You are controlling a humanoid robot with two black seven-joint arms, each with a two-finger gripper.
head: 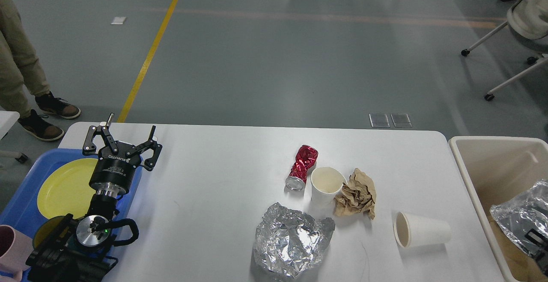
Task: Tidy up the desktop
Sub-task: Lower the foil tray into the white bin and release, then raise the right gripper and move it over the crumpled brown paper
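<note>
The left pincer [124, 138] is held wide open and empty over the blue tray [25, 175], while litter is left mid-bench [214, 166] near the beige bin [471, 175]; the right pincer [533, 237] cannot be judged.

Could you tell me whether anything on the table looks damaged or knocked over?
Yes. The red can is crushed and lying down, and one paper cup is tipped on its side near the bin. Crumpled foil and brown paper lie beside the upright cup.

Right tool [537, 241] mostly cut off at the frame edge inside the bin [466, 175]; its jaws are unreadable.
</note>
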